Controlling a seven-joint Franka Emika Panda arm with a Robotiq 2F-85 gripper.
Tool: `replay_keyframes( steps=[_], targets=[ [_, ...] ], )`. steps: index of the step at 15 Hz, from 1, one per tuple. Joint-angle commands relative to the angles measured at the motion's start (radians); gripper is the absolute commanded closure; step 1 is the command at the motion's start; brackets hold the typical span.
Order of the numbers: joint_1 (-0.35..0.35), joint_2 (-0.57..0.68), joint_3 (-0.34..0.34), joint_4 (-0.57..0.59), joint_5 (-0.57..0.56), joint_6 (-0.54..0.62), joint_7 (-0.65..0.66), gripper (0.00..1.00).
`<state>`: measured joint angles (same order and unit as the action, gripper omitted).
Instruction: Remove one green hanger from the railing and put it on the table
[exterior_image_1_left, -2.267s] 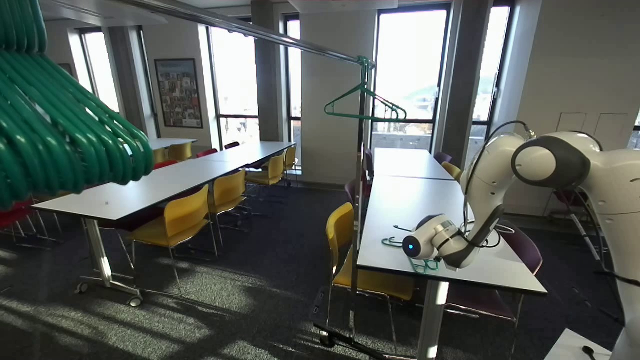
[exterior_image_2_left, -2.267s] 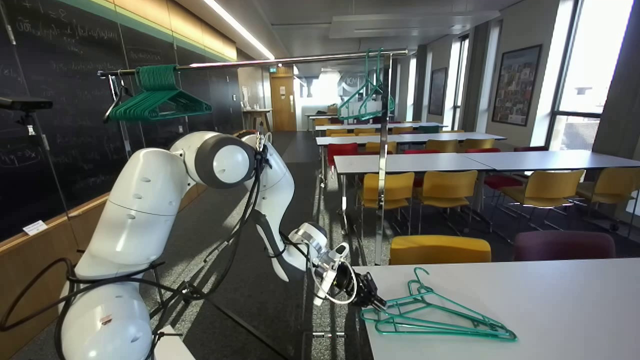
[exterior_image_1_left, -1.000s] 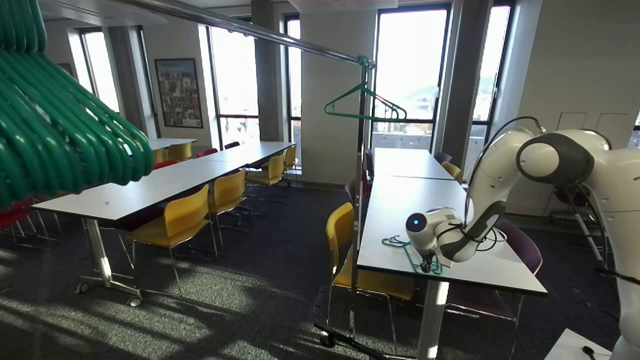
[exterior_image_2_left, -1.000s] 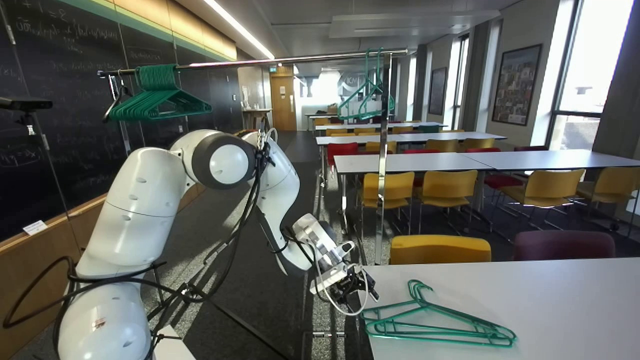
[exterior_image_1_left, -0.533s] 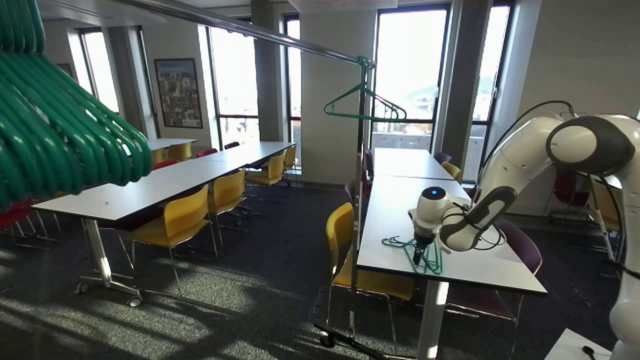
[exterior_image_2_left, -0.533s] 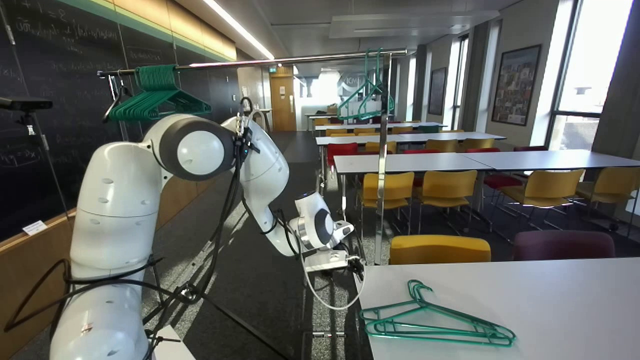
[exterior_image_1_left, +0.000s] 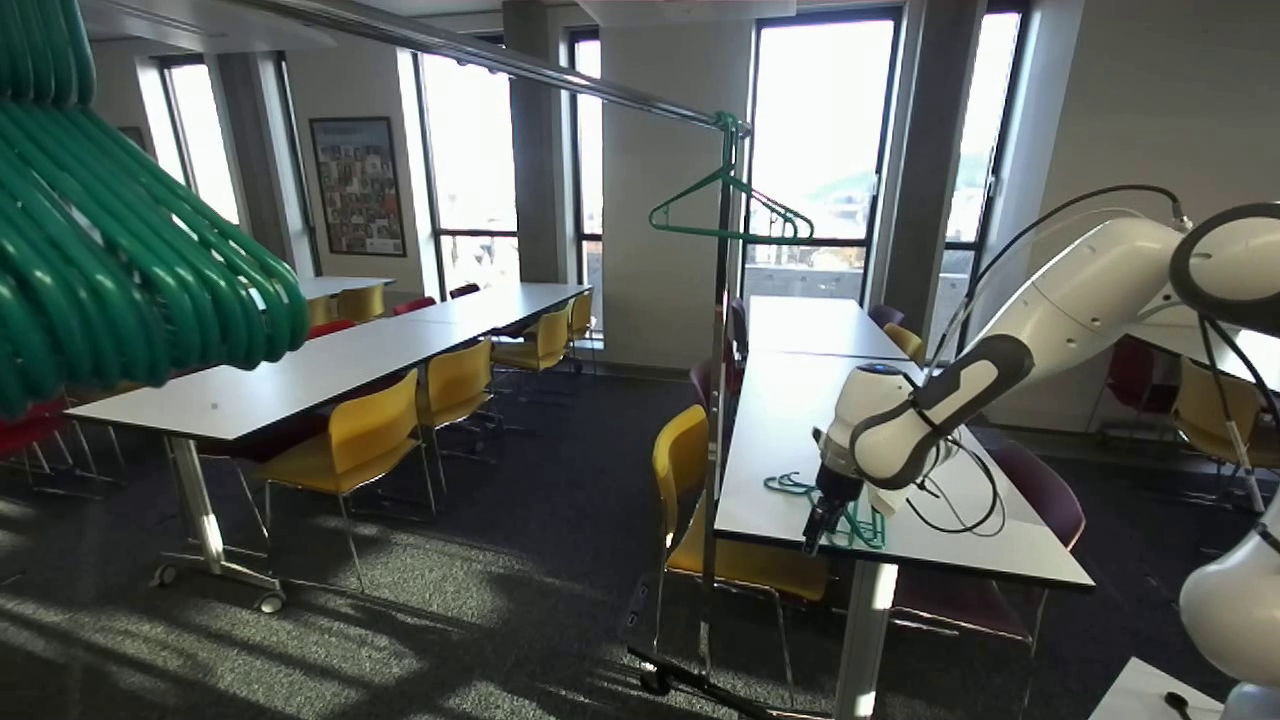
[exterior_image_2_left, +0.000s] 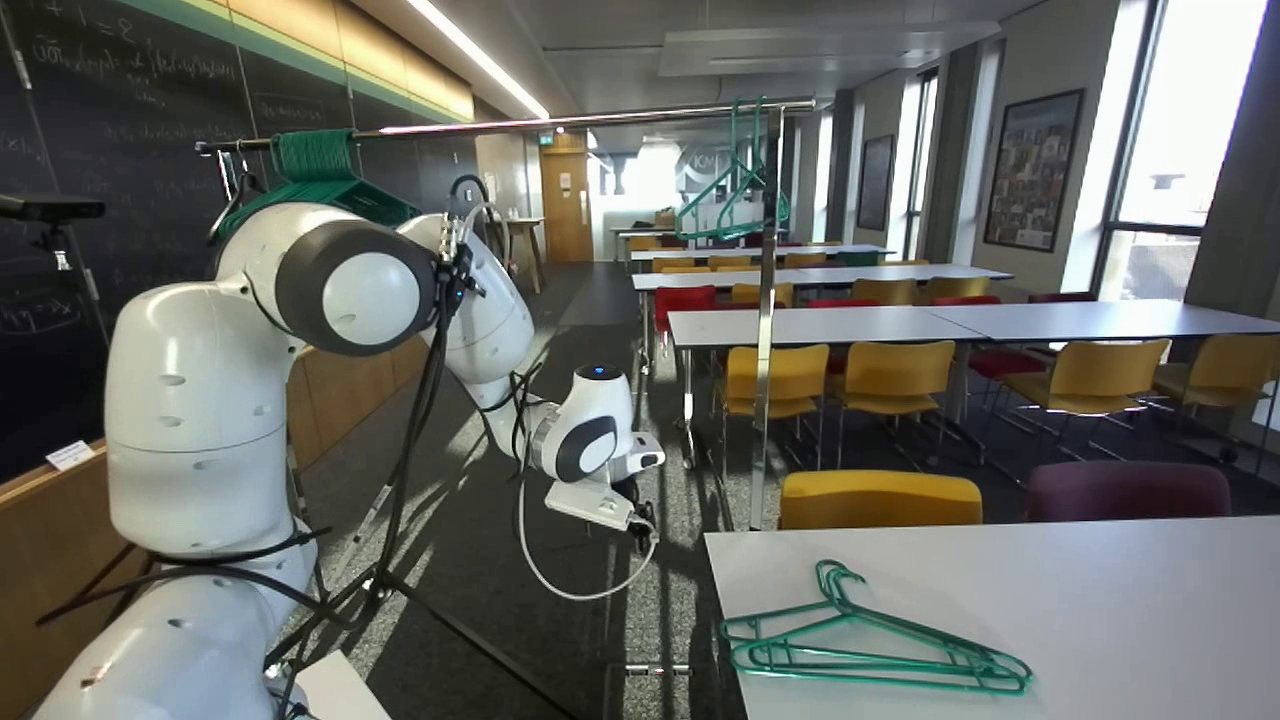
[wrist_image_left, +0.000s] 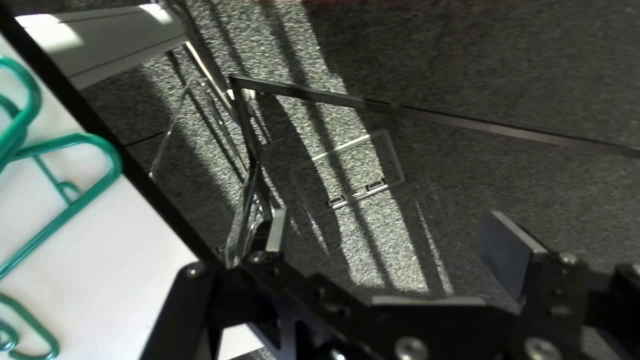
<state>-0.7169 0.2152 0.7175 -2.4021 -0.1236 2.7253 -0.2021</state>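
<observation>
Thin green triangular hangers (exterior_image_2_left: 920, 632): on white rectangular table (exterior_image_2_left: 1130, 600), right
Black metal gripper (wrist_image_left: 395, 242): jaws apart, empty
Placing: done, I'd say; retreat next

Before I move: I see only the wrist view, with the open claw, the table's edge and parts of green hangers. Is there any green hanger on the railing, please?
Observer: Yes, at least two green hangers hang on the railing, by its upright.
Operator: Thank you. Is something hanging also near the other end?
Observer: Yes, a tight bunch of green hangers hangs there, in both exterior views.
Operator: And is there some furniture close to the upright?
Observer: Yes, a yellow chair stands at the table, near the upright.
</observation>
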Motion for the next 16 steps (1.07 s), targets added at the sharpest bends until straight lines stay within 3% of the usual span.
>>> replay_keyframes(
  steps=[1, 3, 5, 6, 7, 9, 10, 11, 13, 16],
  targets=[
    [-0.194, -0.107, 0.209, 0.043, 0.281, -0.255, -0.064, 0.00],
    [-0.218, -0.233, 0.213, 0.062, 0.407, -0.409, -0.017, 0.00],
    [-0.228, -0.338, 0.184, 0.080, 0.377, -0.501, 0.048, 0.00],
    [-0.045, -0.392, -0.016, 0.088, 0.362, -0.540, 0.057, 0.00],
    [-0.015, -0.438, -0.061, 0.080, 0.327, -0.561, 0.079, 0.00],
    [0.131, -0.510, -0.222, 0.056, 0.219, -0.588, 0.110, 0.00],
    [0.218, -0.385, -0.296, 0.095, 0.224, -0.558, 0.114, 0.00],
    [0.294, -0.411, -0.374, 0.092, 0.200, -0.565, 0.127, 0.00],
    [0.375, -0.409, -0.446, 0.087, 0.198, -0.566, 0.132, 0.00],
    [0.386, -0.376, -0.455, 0.085, 0.205, -0.562, 0.126, 0.00]
  ],
)
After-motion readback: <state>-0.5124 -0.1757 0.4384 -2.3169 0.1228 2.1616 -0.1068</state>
